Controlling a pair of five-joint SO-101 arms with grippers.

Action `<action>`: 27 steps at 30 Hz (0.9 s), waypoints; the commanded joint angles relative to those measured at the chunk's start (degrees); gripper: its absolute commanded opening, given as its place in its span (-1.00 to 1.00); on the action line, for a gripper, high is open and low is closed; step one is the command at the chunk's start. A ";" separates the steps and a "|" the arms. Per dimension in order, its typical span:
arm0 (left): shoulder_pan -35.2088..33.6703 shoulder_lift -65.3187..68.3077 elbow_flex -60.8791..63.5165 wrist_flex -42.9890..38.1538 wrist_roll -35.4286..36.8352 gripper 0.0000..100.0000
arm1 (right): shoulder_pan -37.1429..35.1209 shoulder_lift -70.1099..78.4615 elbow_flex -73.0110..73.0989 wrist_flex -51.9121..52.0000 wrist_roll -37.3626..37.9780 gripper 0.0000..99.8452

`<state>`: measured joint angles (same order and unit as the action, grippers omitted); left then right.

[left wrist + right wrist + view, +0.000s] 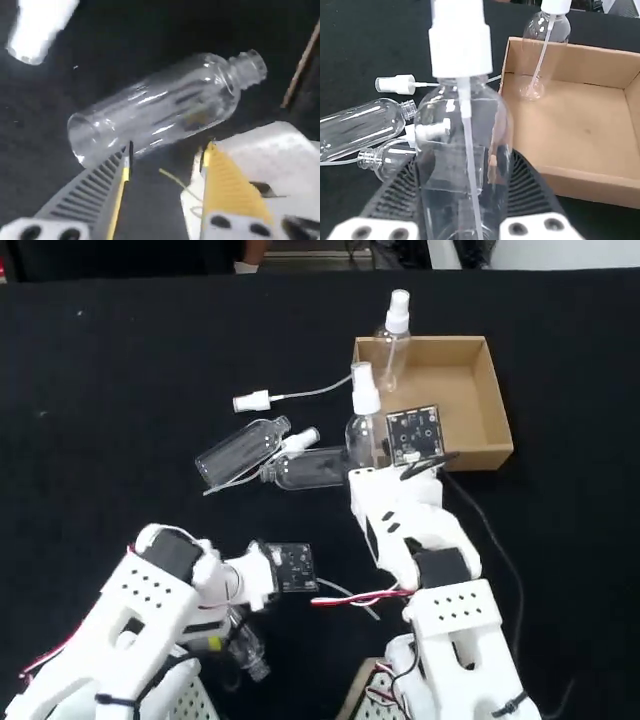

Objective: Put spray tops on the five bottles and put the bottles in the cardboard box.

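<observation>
Over the whole table, a black cloth (100, 360), flat, flecked here and there with pale dust. On its right side, a thin black cable (497, 540), curving from mid-table down toward the near edge. At the near edge on the left, a white perforated plate (190, 702); near the middle, a second perforated plate (385, 692) with a brown board edge (352, 695) just beside it. Beyond the far edge, a bright white patch (560, 252) at the right corner. Same black cloth (150, 30) in the left wrist view, with a thin brown strip (301, 65) slanting at one side; same again (360, 40) in the right wrist view.
</observation>
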<state>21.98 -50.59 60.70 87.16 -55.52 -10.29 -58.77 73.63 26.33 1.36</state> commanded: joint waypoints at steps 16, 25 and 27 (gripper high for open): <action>-1.10 1.14 10.68 -27.52 8.26 -0.53 | 5.80 -19.82 -11.91 18.02 0.44 -0.98; -12.97 0.70 10.33 -29.45 8.18 -0.53 | 14.42 -16.84 -25.36 30.07 0.53 -0.98; -14.46 0.70 10.33 -29.45 8.18 -0.53 | 19.16 -14.02 -28.26 30.95 0.53 -0.98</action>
<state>11.43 -50.51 70.73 57.80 -47.69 1.05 -77.58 53.58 55.69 1.45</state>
